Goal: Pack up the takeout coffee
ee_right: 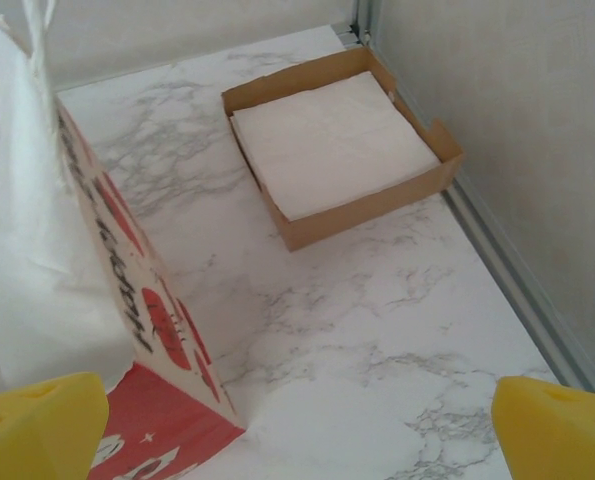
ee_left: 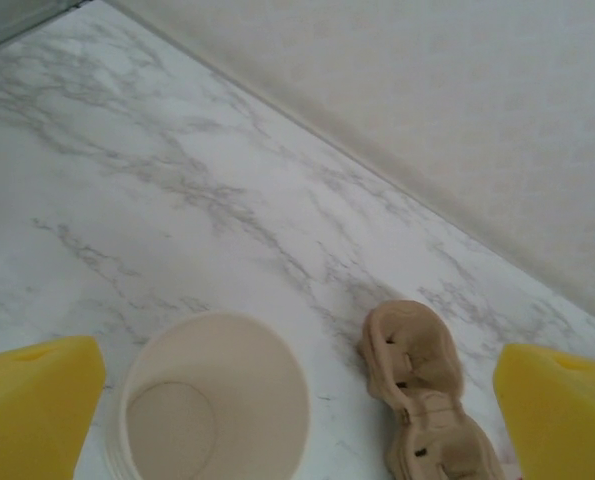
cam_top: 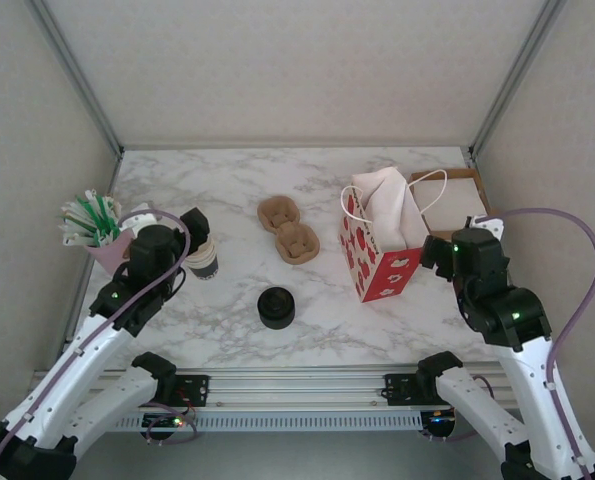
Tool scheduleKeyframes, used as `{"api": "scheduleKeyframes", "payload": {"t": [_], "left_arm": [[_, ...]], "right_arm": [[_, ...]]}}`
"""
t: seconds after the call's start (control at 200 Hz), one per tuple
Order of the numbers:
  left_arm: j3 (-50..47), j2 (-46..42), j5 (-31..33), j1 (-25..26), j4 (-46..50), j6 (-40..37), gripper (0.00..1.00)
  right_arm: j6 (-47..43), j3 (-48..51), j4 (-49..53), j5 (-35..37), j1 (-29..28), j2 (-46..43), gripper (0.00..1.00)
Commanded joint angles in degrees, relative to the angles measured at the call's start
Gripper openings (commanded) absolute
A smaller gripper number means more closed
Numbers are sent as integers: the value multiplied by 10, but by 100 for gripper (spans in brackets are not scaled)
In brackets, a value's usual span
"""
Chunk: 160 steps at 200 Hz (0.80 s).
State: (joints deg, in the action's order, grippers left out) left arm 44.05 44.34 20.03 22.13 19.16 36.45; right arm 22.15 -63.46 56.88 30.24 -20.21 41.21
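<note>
just below the wide-apart left pincer (ee_left: 297, 405), the lidless paper cup (ee_left: 212, 400); right pincer (ee_right: 297, 425) also apart

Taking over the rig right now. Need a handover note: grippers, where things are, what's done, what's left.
Left gripper: open, empty, over the lidless paper cup, table left.
Right gripper: open, empty, beside the red-and-white paper bag.
Black lid: front centre, apart from the cup; pulp cup carrier behind it.
Done: nothing visibly packed; cup not lidded.
Left: lid the cup, likely seat it in the bag.
</note>
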Motion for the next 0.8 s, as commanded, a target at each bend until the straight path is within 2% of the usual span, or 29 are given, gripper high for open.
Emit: {"api": "scheduleKeyframes", "payload": {"t": [0.0,0.22,0.355,0.571,0.796], "left_arm": [[-10,13,10,-23,-8,3,100],[-20,32,13,-69,-43,-6,100],[-38,36,20,-98,-72,-20,100],[-81,42,3,-139,-116,-29,100],[-137,58,-39,-184,-163,-31,100]], "right_arm": [[-18,-2,-33,0,38,13,99],[-26,8,-74,-158,228,33,99],[2,36,-108,-180,295,24,99],[47,105,-174,-209,382,1,99],[66,199,-250,-212,401,-39,99]]}}
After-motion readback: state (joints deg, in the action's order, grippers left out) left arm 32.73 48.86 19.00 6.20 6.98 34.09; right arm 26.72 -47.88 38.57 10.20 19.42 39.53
